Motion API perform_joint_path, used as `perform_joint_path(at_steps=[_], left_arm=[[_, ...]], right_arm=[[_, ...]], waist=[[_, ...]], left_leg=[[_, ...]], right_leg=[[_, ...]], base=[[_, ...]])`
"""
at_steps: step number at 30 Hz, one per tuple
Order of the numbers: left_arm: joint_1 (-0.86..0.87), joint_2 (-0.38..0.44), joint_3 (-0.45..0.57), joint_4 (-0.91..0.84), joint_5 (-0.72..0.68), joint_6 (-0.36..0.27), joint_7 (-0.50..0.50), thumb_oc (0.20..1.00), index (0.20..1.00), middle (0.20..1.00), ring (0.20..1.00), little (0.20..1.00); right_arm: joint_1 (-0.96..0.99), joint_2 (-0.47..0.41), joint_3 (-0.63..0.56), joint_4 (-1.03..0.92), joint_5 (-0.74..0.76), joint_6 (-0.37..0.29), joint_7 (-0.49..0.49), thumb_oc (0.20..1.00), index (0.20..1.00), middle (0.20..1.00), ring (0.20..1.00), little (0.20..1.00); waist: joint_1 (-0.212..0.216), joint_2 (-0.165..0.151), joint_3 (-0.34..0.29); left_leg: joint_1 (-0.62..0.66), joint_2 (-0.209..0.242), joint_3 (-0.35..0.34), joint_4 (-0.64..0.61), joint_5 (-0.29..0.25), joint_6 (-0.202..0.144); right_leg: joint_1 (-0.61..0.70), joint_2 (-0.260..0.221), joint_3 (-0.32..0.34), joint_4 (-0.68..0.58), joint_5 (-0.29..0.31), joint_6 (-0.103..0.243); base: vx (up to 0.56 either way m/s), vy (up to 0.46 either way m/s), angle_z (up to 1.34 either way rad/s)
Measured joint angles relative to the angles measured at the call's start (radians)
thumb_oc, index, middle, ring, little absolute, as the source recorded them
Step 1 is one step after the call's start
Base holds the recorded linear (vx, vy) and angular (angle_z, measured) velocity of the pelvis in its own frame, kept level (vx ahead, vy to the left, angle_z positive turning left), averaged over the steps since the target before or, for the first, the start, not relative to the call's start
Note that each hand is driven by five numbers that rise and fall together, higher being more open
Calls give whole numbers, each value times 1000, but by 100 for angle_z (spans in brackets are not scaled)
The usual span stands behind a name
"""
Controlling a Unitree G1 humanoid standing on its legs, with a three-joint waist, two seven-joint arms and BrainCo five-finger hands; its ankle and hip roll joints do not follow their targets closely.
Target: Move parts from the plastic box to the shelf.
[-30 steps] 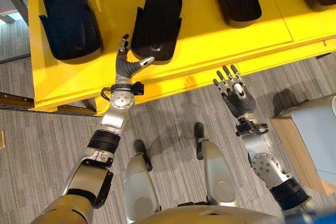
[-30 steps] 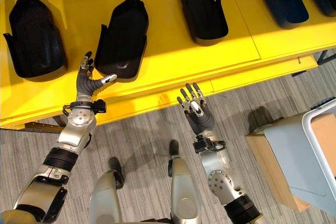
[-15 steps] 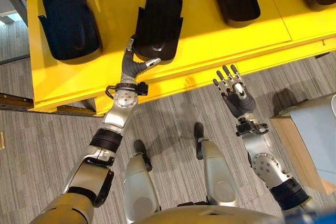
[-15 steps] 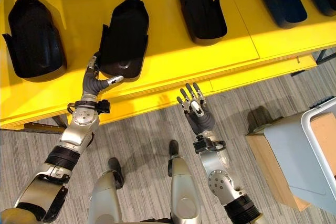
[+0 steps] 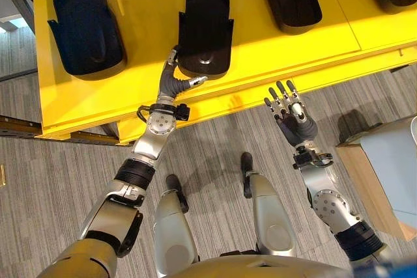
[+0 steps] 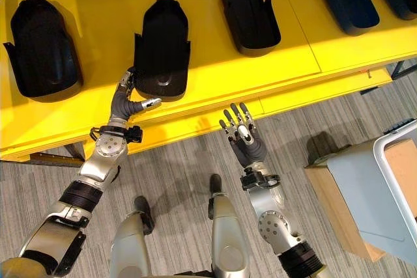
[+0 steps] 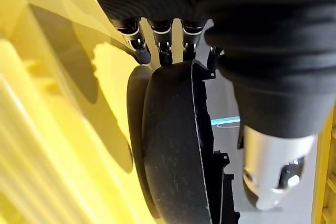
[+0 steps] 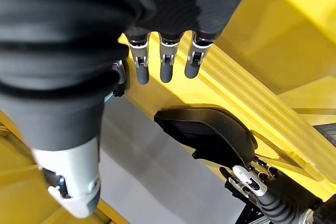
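Currently: left hand (image 5: 174, 81), fingers straight, touches the black part (image 5: 205, 27) upper centre on the yellow shelf (image 5: 143, 43). Nudge it square, gently. Right hand (image 5: 290, 116): fingers spread, empty.

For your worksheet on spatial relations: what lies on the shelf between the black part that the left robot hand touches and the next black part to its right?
Nothing: in the right eye view, bare yellow shelf separates the touched part from its neighbour. The left robot hand is at the touched part's near end.

Yellow flat shelf (image 6: 273, 63): five black moulded plastic shell parts (image 6: 161, 50) are laid in a row. Left hand (image 6: 127, 102): fingers are straightened against the near left edge of the second part. Right hand (image 6: 242, 136): fingers spread, held over grey carpet floor (image 6: 182, 167). Grey open-topped plastic box (image 6: 381, 190): set at lower right.
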Motion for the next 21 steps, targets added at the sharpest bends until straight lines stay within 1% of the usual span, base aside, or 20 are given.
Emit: perform_joint_path(at_steps=[15, 21], left_arm=[[3, -5, -16, -10, 0, 0, -19, 1000, 1000, 1000, 1000, 1000], [6, -9, -16, -22, 0, 2, -22, 1000, 1000, 1000, 1000, 1000]], right_arm=[[-1, 0, 0, 0, 1, 0, 0, 1000, 1000, 1000, 1000, 1000], [-20, 0, 0, -2, 0, 0, 0, 1000, 1000, 1000, 1000, 1000]], waist=[[1, -2, 0], [2, -10, 3]], left_leg=[[0, 1, 0, 0, 0, 0], [0, 1, 0, 1, 0, 0]], right_leg=[[1, 0, 0, 1, 0, 0], [1, 0, 0, 1, 0, -1]], base=[[0, 0, 0], [0, 0, 0]])
